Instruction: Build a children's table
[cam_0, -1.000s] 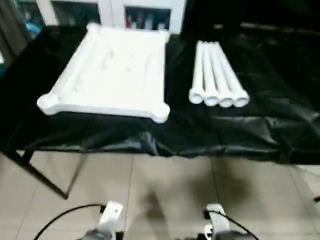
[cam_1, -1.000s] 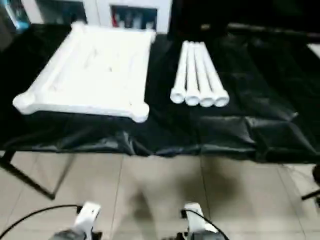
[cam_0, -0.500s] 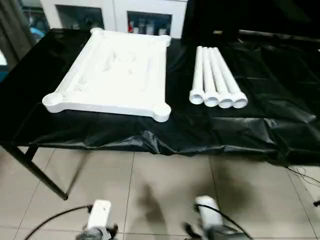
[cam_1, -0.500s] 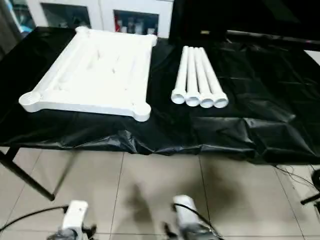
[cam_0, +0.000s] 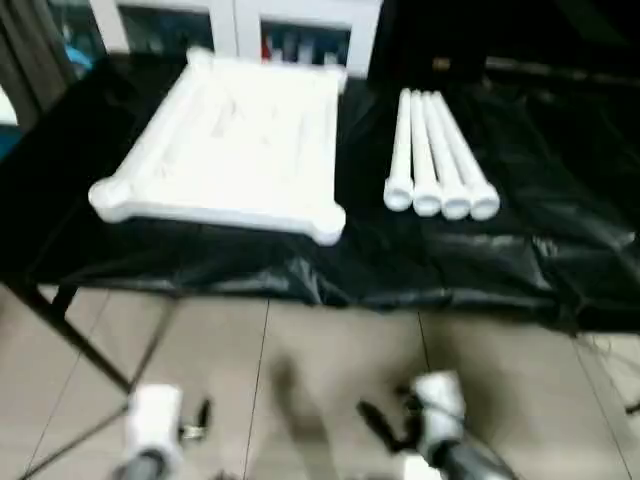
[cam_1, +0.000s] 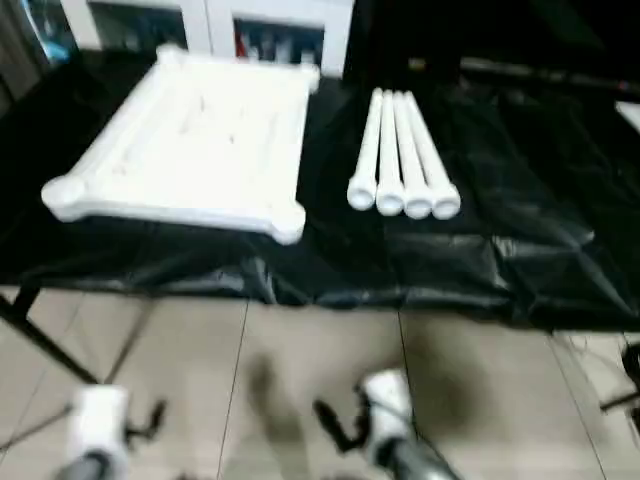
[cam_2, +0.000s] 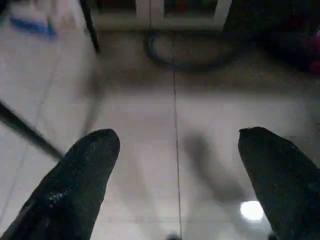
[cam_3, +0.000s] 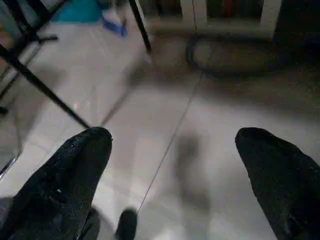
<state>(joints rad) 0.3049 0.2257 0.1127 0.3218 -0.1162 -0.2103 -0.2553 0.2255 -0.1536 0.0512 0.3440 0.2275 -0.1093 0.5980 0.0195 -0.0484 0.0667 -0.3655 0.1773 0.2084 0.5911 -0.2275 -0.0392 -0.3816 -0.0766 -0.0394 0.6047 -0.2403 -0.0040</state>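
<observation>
Assembly had not begun: tabletop (cam_0: 235, 150) and four legs (cam_0: 435, 155) lay apart on the bench (cam_0: 560, 200), both claws, left (cam_2: 175, 165) and right (cam_3: 175, 165), wide open, empty.

Both hands (cam_0: 385, 425) have risen, fingers apart

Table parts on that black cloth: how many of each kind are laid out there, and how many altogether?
Tabletop: 1
Legs, lying side by side to the right of it: 4
Total: 5 white pieces, all lying on the black-covered work table.
</observation>
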